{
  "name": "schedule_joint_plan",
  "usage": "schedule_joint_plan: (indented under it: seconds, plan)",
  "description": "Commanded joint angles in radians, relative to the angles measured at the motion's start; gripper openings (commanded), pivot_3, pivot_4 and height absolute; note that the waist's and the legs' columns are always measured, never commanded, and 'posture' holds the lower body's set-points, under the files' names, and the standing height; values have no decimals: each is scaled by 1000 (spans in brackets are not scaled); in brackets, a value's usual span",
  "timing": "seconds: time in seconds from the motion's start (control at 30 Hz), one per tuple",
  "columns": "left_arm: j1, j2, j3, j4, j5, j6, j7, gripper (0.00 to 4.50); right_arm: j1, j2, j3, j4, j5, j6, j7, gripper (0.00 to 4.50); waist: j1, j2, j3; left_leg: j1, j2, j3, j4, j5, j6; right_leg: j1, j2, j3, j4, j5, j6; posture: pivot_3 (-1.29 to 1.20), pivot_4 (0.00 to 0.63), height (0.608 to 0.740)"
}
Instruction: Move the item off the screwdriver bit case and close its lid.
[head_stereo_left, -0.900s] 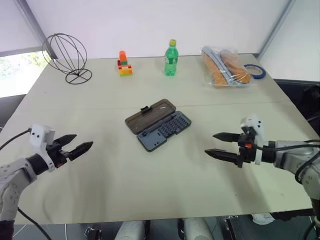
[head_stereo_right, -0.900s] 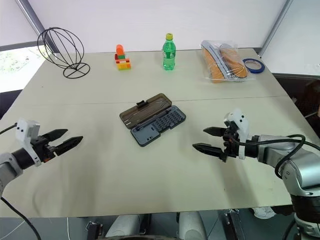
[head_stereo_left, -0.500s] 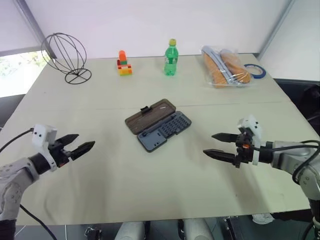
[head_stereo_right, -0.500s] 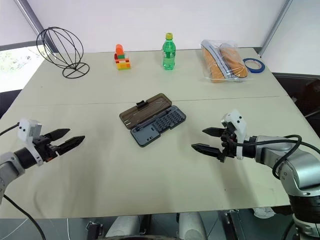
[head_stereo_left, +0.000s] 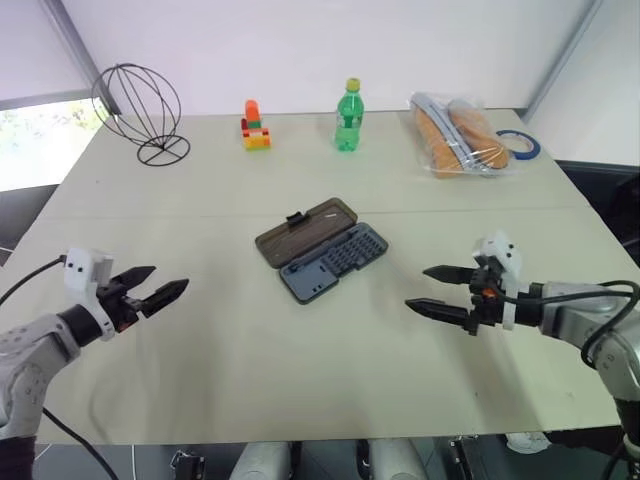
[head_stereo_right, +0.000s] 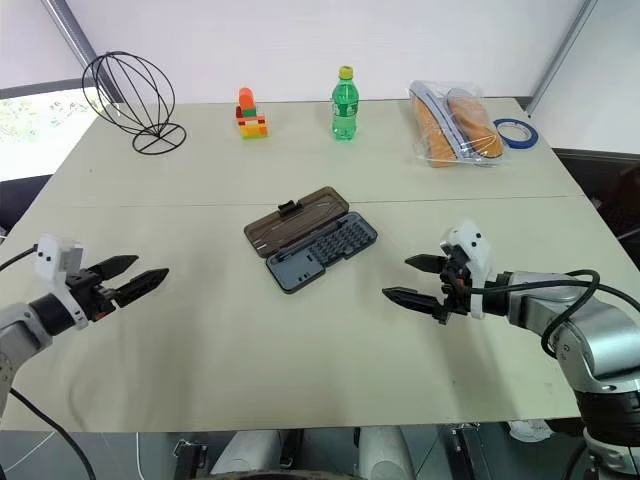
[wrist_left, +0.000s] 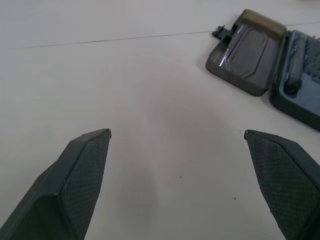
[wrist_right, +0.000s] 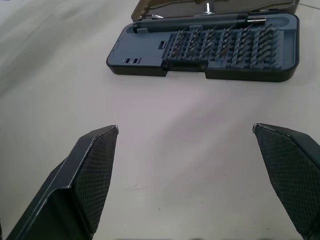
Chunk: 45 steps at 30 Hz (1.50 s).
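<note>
Both grippers, left (head_stereo_left: 162, 293) and right (head_stereo_left: 432, 289), gape empty; the lid (head_stereo_left: 303, 230) of the case (head_stereo_left: 334, 261) lies open, touched by neither.

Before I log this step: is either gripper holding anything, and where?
Nothing is held. The left gripper and right gripper hang open above the beige table.

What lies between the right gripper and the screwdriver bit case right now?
Nothing: bare table separates the right gripper from the screwdriver bit case, as both the right eye and right wrist views show.
</note>
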Motion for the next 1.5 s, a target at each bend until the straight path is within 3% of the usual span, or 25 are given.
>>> schedule_joint_plan:
  seconds: [0.03,0.17,0.27,0.53,0.67,0.87,0.93,1.0,1.2,1.37,1.5]
  plan:
    - [-79,44,-30,40,33,-55,-53,4468,-84,20,-13,-39,67,26,-2,4500,0,0,0,0,0,0,0,0,0,0,0,0,0,0,0,0,150,740]
    - [-300,79,-187,229,131,-151,-184,4468,-183,95,59,-117,140,83,-19,4500,2,0,0,0,0,-1,0,0,0,0,3,-1,0,1,-1,0,150,740]
    - [-523,49,-315,451,232,-271,-283,4468,-208,133,108,-138,126,84,-48,4500,4,-1,0,-1,0,-2,0,0,0,1,3,-3,-1,2,2,0,150,740]
    - [-1049,-191,-539,1150,497,-594,-406,4468,-145,199,118,-191,92,47,-154,4500,1,-2,-1,-12,-4,-1,4,1,-1,-9,0,-3,-1,6,7,0,150,740]
    - [-1161,-297,-579,1352,599,-674,-333,4468,-54,230,76,-275,105,50,-247,4500,-4,-2,0,-16,-5,0,3,3,-3,-13,0,-2,0,6,7,0,150,740]
    - [-1168,-340,-600,1449,700,-674,-247,4468,26,253,35,-356,124,60,-346,4500,-8,-3,0,-15,-4,0,4,0,2,-13,1,0,1,6,8,0,150,740]
    - [-1164,-339,-584,1461,704,-645,-257,3930,43,251,23,-370,129,58,-364,4500,-5,-3,0,-14,-4,0,5,0,2,-12,2,-1,2,6,8,0,150,740]
    - [-1160,-334,-569,1465,703,-623,-275,3117,53,248,13,-378,133,55,-378,4500,-3,-3,0,-14,-4,0,5,0,2,-12,2,-1,3,6,8,0,150,740]
    - [-1147,-327,-546,1466,713,-573,-342,133,51,241,11,-369,129,42,-391,4500,-2,-3,-1,-13,-4,0,6,0,2,-12,2,-1,3,6,8,0,150,740]
    - [-1143,-328,-538,1459,728,-584,-351,52,37,241,20,-360,129,41,-387,4500,-1,-3,-1,-13,-4,0,6,0,3,-11,2,-1,3,6,8,0,150,740]
    - [-1150,-315,-586,1440,803,-763,-289,52,39,216,10,-345,122,41,-362,4500,0,-3,-1,-13,-4,0,6,0,2,-11,2,-1,3,6,8,0,150,740]
